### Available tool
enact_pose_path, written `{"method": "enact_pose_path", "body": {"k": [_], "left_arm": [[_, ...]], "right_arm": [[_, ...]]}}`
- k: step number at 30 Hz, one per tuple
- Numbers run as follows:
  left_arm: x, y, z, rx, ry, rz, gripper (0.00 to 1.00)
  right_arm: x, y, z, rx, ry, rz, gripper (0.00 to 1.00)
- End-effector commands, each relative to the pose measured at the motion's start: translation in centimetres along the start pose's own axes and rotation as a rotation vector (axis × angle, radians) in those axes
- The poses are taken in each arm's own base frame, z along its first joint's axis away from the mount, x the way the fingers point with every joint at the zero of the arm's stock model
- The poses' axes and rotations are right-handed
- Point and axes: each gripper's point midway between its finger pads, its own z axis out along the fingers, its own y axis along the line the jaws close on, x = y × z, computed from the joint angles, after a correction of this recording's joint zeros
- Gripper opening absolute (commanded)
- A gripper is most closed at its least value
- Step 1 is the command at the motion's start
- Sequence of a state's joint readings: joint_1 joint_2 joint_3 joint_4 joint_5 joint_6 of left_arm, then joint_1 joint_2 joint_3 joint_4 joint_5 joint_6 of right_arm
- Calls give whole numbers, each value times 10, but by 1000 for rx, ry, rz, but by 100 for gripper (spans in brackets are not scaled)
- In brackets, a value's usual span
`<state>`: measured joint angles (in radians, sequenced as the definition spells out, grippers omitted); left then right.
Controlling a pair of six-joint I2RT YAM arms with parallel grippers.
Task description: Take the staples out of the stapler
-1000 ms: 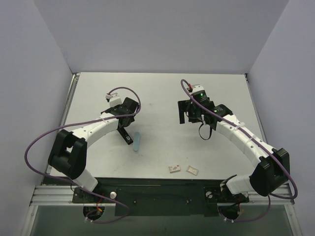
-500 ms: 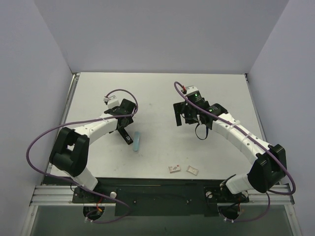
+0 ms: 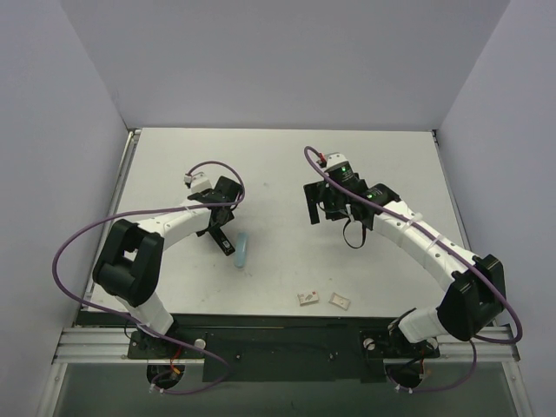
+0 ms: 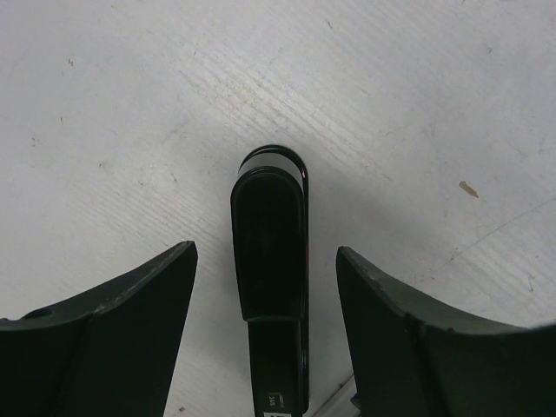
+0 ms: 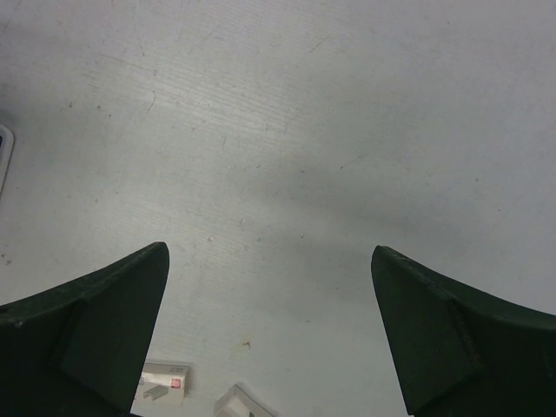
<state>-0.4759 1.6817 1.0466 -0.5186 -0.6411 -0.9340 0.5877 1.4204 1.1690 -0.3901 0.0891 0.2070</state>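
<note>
A black stapler (image 4: 269, 234) lies flat on the table, its rounded end pointing away from the left wrist camera. My left gripper (image 4: 265, 252) is open, one finger on each side of the stapler with a gap on both sides and no contact. In the top view the left gripper (image 3: 215, 224) sits over the stapler (image 3: 224, 244) at centre left. My right gripper (image 5: 269, 250) is open and empty over bare table, and it appears in the top view (image 3: 320, 207) right of centre.
A light blue oblong piece (image 3: 244, 250) lies just right of the stapler. Two small staple boxes (image 3: 307, 298) (image 3: 340, 301) lie near the front edge; they also show in the right wrist view (image 5: 161, 384) (image 5: 243, 404). Walls enclose the table on three sides.
My right gripper has moved a little to the left, still open. My left arm has shifted slightly, with its gripper staying over the stapler.
</note>
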Motion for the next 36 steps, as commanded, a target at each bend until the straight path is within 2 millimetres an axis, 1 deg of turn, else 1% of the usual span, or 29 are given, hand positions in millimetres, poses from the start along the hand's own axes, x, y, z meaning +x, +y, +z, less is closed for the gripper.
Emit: {"method": "enact_pose_path", "body": {"k": [1, 2, 5, 11, 13, 15, 16, 17, 18, 19, 20, 23, 28, 32, 34, 35, 36], "left_arm": [[-20, -11, -4, 34, -49, -69, 72], [-20, -11, -4, 33, -52, -70, 71], [-21, -10, -3, 29, -54, -72, 63], [-23, -10, 0, 30, -58, -83, 57], [-24, -10, 1, 29, -58, -89, 53], [-25, -11, 1, 36, -59, -93, 41], [-26, -12, 2, 44, -62, -95, 30], [-26, -12, 2, 51, -59, -94, 27], [-26, -13, 3, 54, -59, -94, 15], [-26, -13, 3, 57, -58, -93, 11], [-27, -12, 2, 60, -61, -95, 0], [-33, -10, 0, 72, -79, -86, 0], [-44, -20, -7, 169, -86, -60, 0], [-55, -24, -21, 227, -99, -15, 0], [-60, -28, -32, 270, -105, 9, 0], [-66, -29, -39, 295, -117, 13, 0], [-65, -33, -44, 326, -107, 17, 0]], "right_arm": [[-5, 1, -3, 19, 3, -25, 95], [-4, 2, -3, 17, 4, -28, 95], [-3, 4, -2, 16, 9, -37, 95], [-1, 8, -2, 14, 17, -56, 95], [-1, 9, -2, 13, 20, -60, 95], [0, 10, -1, 15, 22, -67, 95], [2, 11, -1, 14, 27, -71, 95], [2, 12, -1, 15, 29, -75, 95], [2, 12, 0, 17, 30, -76, 95], [3, 13, -1, 17, 31, -81, 95], [3, 13, -1, 17, 35, -85, 95], [3, 13, -3, 25, 32, -90, 95], [2, 13, -8, 31, 27, -89, 92], [2, 13, -14, 34, 19, -79, 90], [2, 14, -18, 30, 14, -73, 89], [2, 13, -21, 32, 12, -67, 89], [1, 13, -23, 32, 10, -65, 89]]}}
